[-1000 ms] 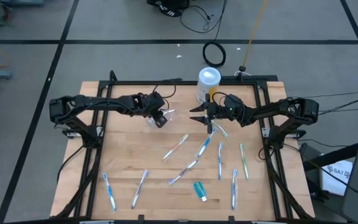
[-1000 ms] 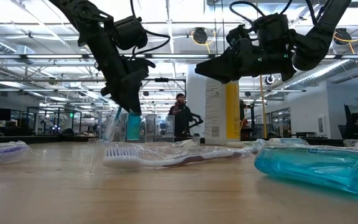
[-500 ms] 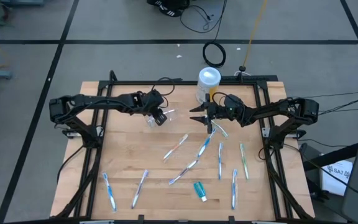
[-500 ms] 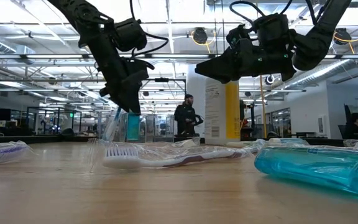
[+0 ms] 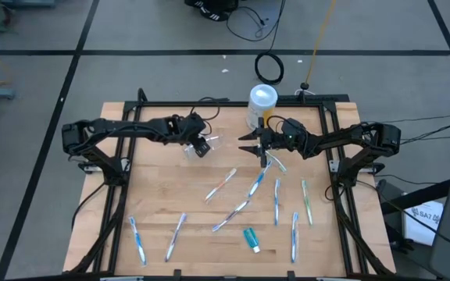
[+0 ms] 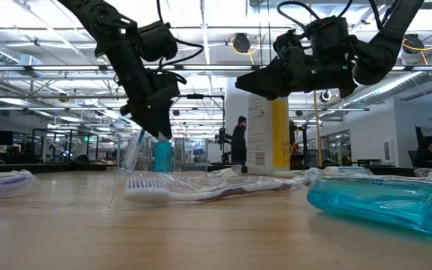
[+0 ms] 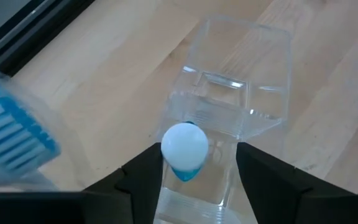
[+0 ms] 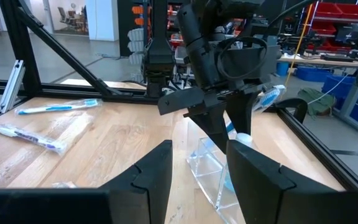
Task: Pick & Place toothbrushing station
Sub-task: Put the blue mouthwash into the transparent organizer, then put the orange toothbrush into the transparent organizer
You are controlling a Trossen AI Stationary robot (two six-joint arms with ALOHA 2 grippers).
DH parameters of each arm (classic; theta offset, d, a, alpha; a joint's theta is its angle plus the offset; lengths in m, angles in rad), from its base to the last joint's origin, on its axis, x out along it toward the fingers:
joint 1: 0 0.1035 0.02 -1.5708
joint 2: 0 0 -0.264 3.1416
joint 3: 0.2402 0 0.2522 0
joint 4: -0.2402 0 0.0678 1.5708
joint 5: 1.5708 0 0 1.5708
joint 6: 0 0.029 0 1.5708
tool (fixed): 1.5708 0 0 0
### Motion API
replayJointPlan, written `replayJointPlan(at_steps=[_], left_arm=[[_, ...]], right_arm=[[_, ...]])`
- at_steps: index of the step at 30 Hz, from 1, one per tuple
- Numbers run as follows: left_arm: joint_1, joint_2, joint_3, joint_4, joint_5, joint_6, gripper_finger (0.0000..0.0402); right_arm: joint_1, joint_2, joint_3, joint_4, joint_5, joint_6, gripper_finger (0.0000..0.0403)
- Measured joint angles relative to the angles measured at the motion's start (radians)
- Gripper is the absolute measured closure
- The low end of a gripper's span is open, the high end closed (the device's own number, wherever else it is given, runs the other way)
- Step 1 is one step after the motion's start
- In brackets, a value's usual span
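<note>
The clear plastic cup (image 5: 212, 144) (image 7: 229, 112) stands on the table's far middle part. In it stand a teal toothpaste tube (image 6: 163, 155), white cap (image 7: 184, 145) up, and a wrapped toothbrush (image 6: 135, 148) with its blue head (image 7: 11, 140) up. My left gripper (image 5: 201, 147) (image 7: 197, 186) points steeply down over the cup, open, one finger on each side of the cap. My right gripper (image 5: 250, 148) (image 8: 197, 186) hovers level to the cup's right, open, with nothing between its fingers. Several toothbrushes (image 5: 256, 186) and another teal tube (image 5: 251, 238) lie on the near half.
A tall white and yellow canister with a white lid (image 5: 262, 101) stands at the far edge, just behind my right gripper. Wrapped toothbrushes lie scattered toward the near edge (image 5: 176, 234) (image 5: 294, 234). The black frame rails (image 5: 342, 195) run along both sides of the table.
My left gripper has opened over the cup and let go of the toothpaste tube, which now stands in the cup, cap up. Neither arm has shifted.
</note>
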Motion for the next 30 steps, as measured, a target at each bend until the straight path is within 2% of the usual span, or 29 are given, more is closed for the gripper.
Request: replayJointPlan(at_steps=[10,16,19,23,30], left_arm=[[-0.004,-0.034,0.003,0.019,-0.001,0.006,0.0203],[-0.005,-0.133,0.003,0.002,-0.038,0.02,0.0204],[-0.019,-0.189,0.003,0.004,-0.019,-0.009,0.0204],[-0.072,-0.225,0.004,0.008,0.057,-0.031,0.0204],[-0.236,-0.183,0.004,0.016,0.064,-0.087,0.0204]], right_arm=[[0.0,0.0,0.0,0.005,0.001,0.0,0.0259],[0.0,0.0,0.0,0.016,0.001,0.0,0.0259],[0.0,0.0,0.0,0.019,0.001,0.0,0.0259],[0.0,0.0,0.0,0.019,0.001,0.0,0.0259],[0.0,0.0,0.0,-0.019,0.001,0.0,0.0259]])
